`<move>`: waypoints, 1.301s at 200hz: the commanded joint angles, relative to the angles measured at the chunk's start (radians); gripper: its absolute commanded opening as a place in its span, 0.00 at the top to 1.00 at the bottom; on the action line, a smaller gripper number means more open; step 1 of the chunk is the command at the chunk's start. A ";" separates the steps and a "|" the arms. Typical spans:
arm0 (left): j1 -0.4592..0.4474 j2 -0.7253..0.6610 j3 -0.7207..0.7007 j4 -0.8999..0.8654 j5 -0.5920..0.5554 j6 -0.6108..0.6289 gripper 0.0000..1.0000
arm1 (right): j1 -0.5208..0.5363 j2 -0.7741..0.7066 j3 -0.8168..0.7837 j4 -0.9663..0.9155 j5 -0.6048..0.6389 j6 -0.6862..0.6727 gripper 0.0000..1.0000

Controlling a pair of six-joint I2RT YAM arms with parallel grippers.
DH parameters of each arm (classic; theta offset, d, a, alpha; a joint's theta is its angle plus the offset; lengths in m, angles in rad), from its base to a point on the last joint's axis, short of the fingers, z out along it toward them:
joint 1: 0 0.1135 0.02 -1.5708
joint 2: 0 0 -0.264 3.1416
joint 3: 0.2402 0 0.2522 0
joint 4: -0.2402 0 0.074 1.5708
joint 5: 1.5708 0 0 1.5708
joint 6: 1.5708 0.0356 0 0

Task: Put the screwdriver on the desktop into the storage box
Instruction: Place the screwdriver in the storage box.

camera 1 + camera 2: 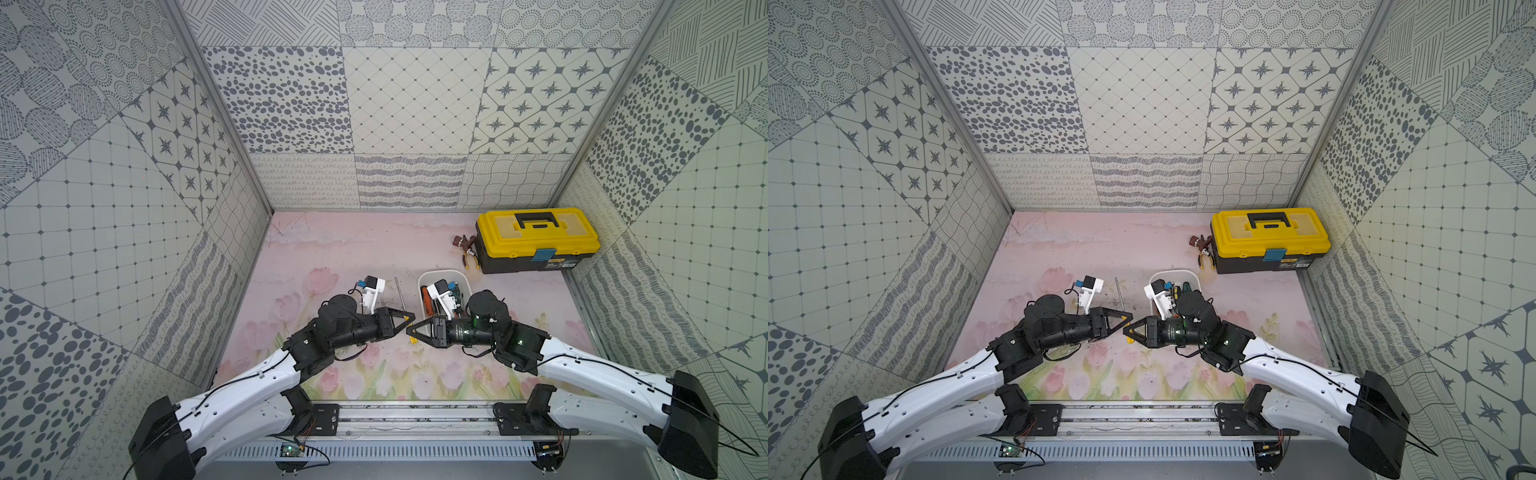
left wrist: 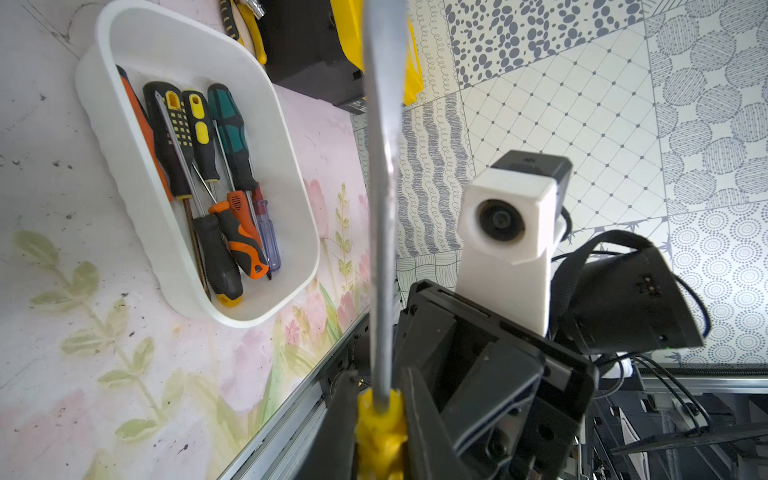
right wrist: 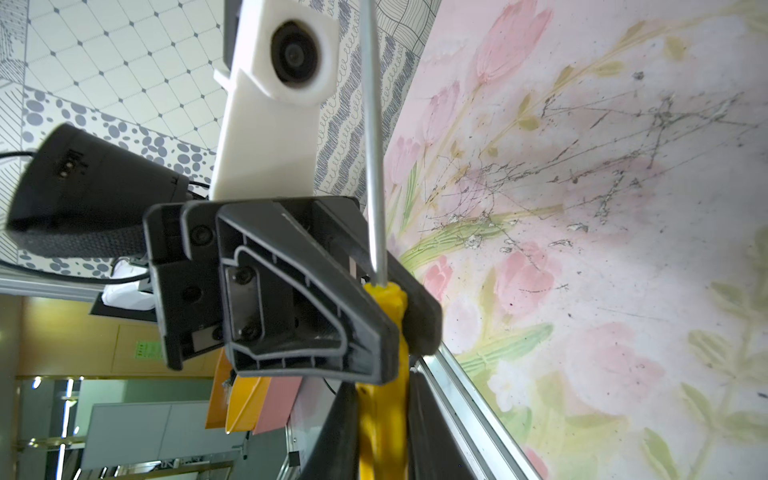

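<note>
The left claw [image 2: 380,399] and right claw [image 3: 380,399] both pinch the yellow-handled screwdriver [image 2: 382,232] above the tabletop [image 2: 62,208], just beside the storage box [image 2: 291,137], seemingly a mid-air handover to the arm nearer that box.

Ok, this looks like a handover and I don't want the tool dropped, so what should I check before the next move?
1. The left hand is shut on the yellow handle of the screwdriver: ok.
2. The right hand is closed on the same handle: ok.
3. Right grip firm enough to carry alone: cannot tell.
4. Screwdriver lifted off the desktop: ok.
5. The storage box has bare floor beside the other screwdrivers in it: ok.
6. Only one hand holding before carrying: not ok, both hold.
</note>
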 commanded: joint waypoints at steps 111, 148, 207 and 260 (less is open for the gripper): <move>-0.004 -0.017 0.122 -0.360 -0.230 0.179 0.05 | -0.007 -0.010 0.189 -0.558 0.456 -0.115 1.00; -0.045 0.061 0.145 -0.401 -0.239 0.186 0.12 | -0.064 0.092 0.229 -0.707 0.561 -0.091 1.00; -0.060 0.072 0.147 -0.432 -0.279 0.188 0.14 | -0.094 0.208 0.276 -0.698 0.543 -0.129 1.00; -0.058 0.063 0.139 -0.437 -0.286 0.189 0.14 | -0.125 0.359 0.332 -0.642 0.536 -0.194 1.00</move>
